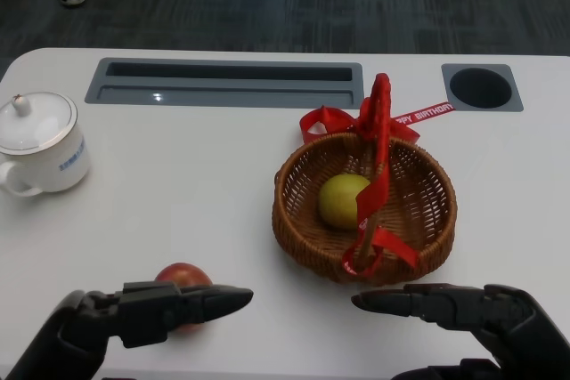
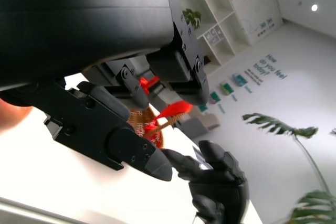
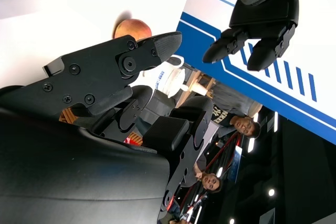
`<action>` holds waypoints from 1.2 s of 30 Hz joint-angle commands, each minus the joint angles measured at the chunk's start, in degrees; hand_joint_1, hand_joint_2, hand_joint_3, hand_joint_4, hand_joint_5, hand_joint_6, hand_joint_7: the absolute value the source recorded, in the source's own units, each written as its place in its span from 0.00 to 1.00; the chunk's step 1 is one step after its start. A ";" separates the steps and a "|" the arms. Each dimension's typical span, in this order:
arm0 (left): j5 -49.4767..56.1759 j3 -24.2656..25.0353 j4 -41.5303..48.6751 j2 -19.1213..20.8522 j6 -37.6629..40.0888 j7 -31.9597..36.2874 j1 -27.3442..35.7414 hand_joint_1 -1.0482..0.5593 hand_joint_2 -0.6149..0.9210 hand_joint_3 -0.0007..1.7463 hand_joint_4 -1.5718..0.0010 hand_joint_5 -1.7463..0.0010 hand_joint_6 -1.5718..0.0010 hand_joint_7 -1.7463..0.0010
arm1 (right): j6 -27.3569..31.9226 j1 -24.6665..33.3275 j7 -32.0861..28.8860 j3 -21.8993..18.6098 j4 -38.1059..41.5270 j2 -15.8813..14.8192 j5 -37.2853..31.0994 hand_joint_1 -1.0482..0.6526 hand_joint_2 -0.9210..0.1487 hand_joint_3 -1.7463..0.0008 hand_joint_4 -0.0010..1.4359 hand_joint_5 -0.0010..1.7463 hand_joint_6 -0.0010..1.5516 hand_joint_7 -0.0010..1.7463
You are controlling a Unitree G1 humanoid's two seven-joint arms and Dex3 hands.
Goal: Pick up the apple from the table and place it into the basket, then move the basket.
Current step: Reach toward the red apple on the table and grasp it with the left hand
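The round red apple [image 1: 183, 277] sits at eight o'clock from the brown wicker basket [image 1: 307, 220], behind the empty, extended fingers of the left hand [image 1: 134, 313], while the right hand [image 1: 463, 309] likewise holds nothing.

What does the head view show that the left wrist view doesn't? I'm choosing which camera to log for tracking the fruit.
Of the two, only the head view shows the yellow-green fruit lying in the basket and the white teapot at the table's left. Only the left wrist view shows room shelves and a plant. Both show the basket with its red ribbon, part of the red apple, the left hand and the right hand.
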 commanded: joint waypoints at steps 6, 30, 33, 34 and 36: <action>14.19 6.98 -2.02 3.48 1.35 5.55 -2.69 0.17 0.86 0.00 0.71 1.00 0.74 1.00 | -0.09 0.20 -0.05 0.01 -0.19 -0.69 -0.01 0.35 0.11 1.00 0.60 0.00 0.51 0.00; 24.71 -3.05 24.57 7.43 6.84 14.85 -20.28 0.22 0.79 0.00 0.78 0.99 0.80 0.99 | -0.54 0.72 0.02 0.25 -0.52 -0.66 0.50 0.36 0.11 1.00 0.60 0.00 0.51 0.00; 28.02 -5.31 31.67 7.65 5.69 18.78 -23.69 0.22 0.80 0.01 0.77 0.99 0.80 0.99 | -0.41 0.93 -0.15 0.18 -0.85 -0.68 0.36 0.36 0.11 1.00 0.60 0.00 0.51 0.00; 29.15 -6.03 34.24 7.79 5.27 20.31 -24.91 0.22 0.80 0.01 0.77 0.99 0.80 0.99 | -0.38 0.97 -0.18 0.16 -0.93 -0.70 0.34 0.36 0.11 1.00 0.60 0.00 0.51 0.00; 30.62 -7.40 39.62 7.94 4.39 22.96 -27.40 0.22 0.80 0.01 0.77 0.99 0.79 0.99 | -0.47 0.97 -0.14 0.14 -0.87 -0.75 0.34 0.36 0.11 1.00 0.60 0.00 0.51 0.00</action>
